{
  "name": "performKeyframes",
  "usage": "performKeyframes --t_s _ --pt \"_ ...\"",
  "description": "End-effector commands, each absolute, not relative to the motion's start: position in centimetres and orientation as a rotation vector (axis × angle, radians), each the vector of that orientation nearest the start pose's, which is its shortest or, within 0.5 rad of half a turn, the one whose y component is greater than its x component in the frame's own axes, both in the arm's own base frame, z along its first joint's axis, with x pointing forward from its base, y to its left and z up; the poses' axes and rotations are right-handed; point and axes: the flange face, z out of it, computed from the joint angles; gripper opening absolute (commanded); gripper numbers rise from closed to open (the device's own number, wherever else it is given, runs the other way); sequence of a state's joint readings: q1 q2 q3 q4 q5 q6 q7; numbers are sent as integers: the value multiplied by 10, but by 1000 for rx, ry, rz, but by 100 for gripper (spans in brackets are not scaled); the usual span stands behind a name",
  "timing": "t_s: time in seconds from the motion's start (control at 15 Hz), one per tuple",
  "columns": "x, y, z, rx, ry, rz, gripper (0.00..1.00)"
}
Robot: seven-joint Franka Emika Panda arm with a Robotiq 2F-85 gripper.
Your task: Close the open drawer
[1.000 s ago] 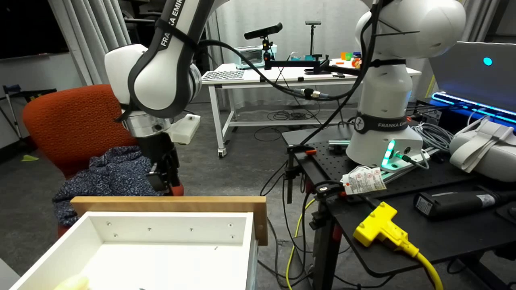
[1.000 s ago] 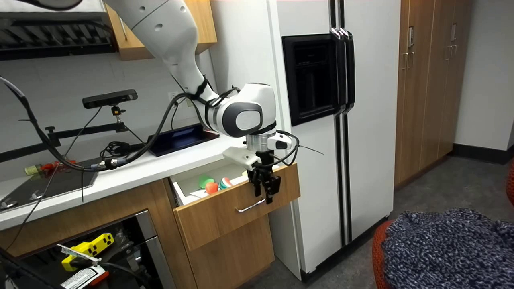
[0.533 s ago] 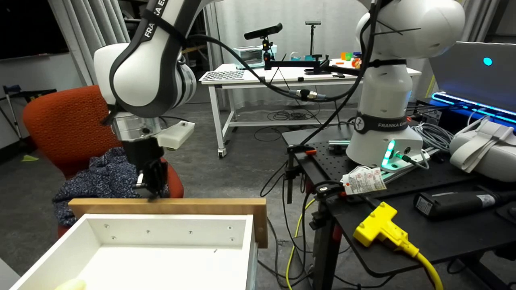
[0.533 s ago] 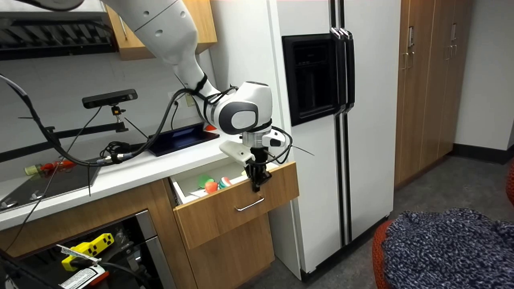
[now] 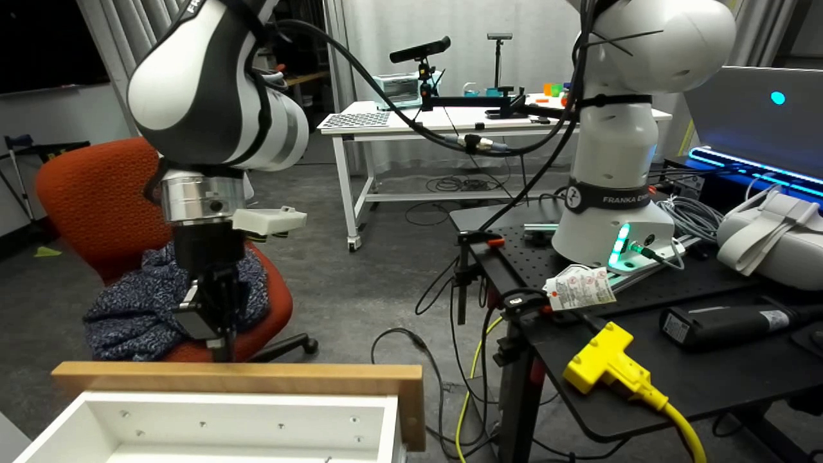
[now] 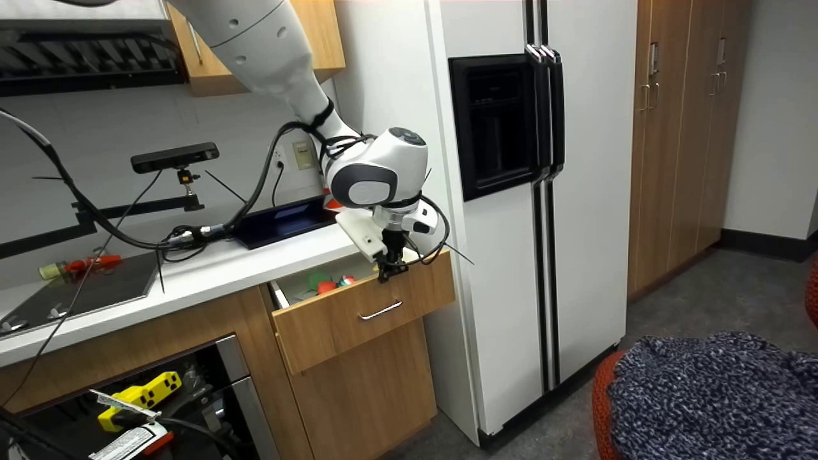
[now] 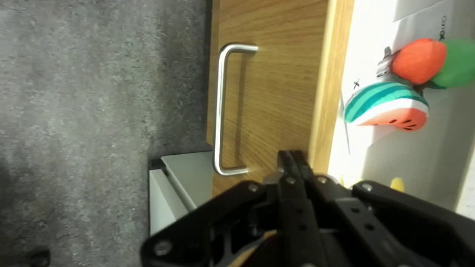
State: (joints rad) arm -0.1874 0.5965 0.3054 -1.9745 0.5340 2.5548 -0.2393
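The drawer (image 6: 332,329) is partly pulled out of its cabinet, showing a wooden front and, in an exterior view, white inner walls (image 5: 244,418). On that front sits a silver handle (image 7: 219,107). My gripper (image 7: 292,154) is shut, its two black fingers together with nothing seen between them. The fingertips are at the outer face of the front, just below its top edge and above the handle; they look to be touching it. In an exterior view the gripper (image 5: 222,354) points downward behind the front panel's tan top edge (image 5: 302,378).
Inside the drawer lie a watermelon-slice toy (image 7: 387,107), a red toy (image 7: 419,61) and a green one (image 7: 458,63). A white fridge (image 6: 591,255) stands beside the cabinet, next to a white counter (image 6: 255,268). An orange chair (image 5: 109,199) stands out in front of the drawer.
The gripper's fingers have come together, and the gripper has moved to the drawer's front. The drawer has slid part of the way inward, toward the cabinet.
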Motion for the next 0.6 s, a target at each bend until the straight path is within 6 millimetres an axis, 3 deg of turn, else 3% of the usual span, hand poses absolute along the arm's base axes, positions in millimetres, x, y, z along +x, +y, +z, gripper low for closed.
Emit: performKeyframes --t_s 0.0,0.27,0.53 --pt "620 89 181 -2537 132 -29 0" --pt "620 113 188 -2499 37 -34 0" --pt "607 116 200 -2585 -87 7 0"
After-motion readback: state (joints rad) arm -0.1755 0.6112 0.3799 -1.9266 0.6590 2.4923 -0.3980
